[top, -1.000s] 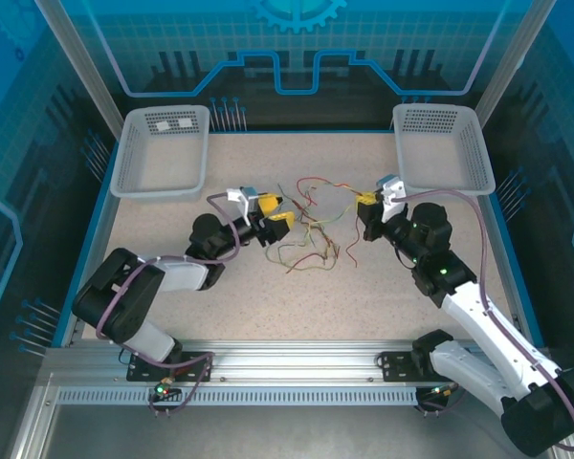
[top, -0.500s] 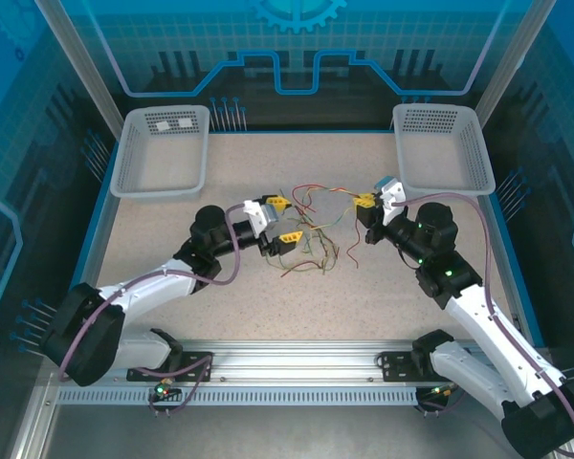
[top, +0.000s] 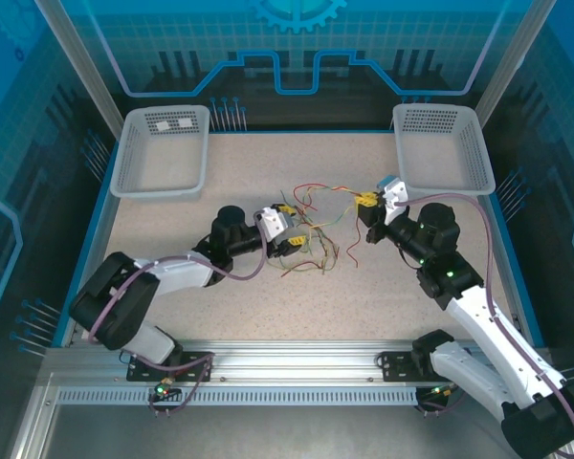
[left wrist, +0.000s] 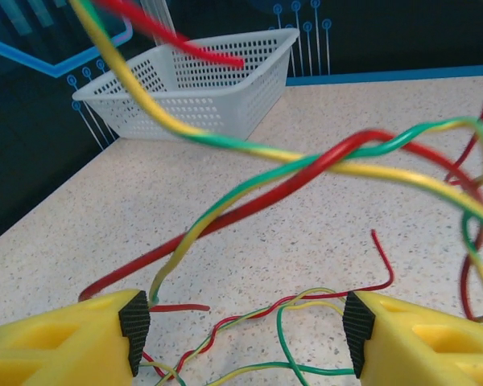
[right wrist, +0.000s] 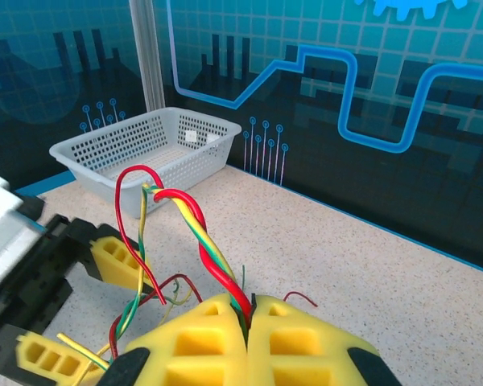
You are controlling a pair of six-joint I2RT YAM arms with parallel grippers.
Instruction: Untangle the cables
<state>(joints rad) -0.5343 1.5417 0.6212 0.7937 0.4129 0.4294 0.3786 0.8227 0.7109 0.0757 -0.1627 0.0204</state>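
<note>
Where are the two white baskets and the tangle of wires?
left basket [top: 156, 193]: top view, on its near rim.
right basket [top: 450, 188]: top view, on its near rim.
wires [left wrist: 314, 163]: left wrist view, where the red, green and yellow strands twist together.

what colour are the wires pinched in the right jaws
The wires are red, yellow and green, twisted together; clearest in the right wrist view.

Above the left gripper's jaws the cables blur near the lens and run off the top and right edges. Their twisted lower ends vanish between the right gripper's closed jaws.
</note>
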